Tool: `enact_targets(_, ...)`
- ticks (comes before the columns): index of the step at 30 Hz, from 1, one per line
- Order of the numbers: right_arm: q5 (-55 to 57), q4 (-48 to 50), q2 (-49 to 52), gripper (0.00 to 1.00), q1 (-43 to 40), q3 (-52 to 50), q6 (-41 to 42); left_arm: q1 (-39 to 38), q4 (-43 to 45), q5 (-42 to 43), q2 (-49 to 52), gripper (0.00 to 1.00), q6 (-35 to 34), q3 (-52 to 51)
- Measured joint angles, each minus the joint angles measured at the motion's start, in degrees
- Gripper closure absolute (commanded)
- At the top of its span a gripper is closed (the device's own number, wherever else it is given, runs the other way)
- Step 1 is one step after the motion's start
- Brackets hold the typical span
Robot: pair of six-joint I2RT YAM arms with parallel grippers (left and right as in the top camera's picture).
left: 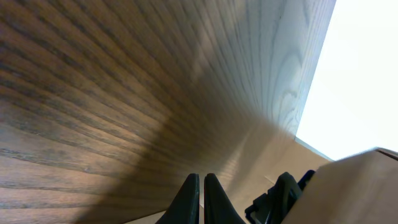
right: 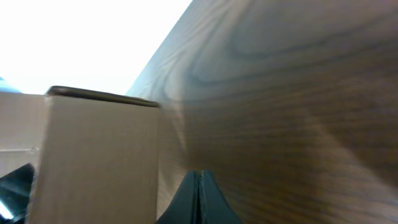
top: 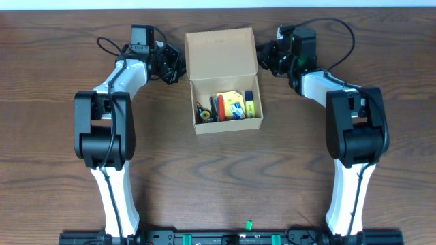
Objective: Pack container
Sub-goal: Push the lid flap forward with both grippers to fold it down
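Well, two robot arms sit at one desk point(top: 54, 170). The left arm point(top: 102, 129) reaches up to the far side. The left jaws are pressed together with nothing in them, just beside the left edge of the box lid.

In the middle stands one container point(top: 229, 125), a brown cardboard box. Its one lid point(top: 221, 53) is flipped open toward the back. Inside lie small things point(top: 231, 105) in yellow, blue, red and black, packed too close to count.

The right jaws are pressed together too, empty, just beside the right edge of the lid. The right arm point(top: 354, 129) bends back from there.

The desk is dark brown wood with wavy lines. Past its far edge all looks bright white.
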Motion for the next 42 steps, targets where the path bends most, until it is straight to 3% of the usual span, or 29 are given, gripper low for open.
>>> enact_targets(19,-6.0,2.9,0.0,0.99,-0.1,0.0,-0.4,1.7,4.7,10.6,0.0,0.94,0.5,0.2)
enact_targets(42,-10.8,2.6,-3.0,0.99,-0.1,0.0,-6.6,3.0,5.9,23.3,0.0,0.94,8.5,0.5)
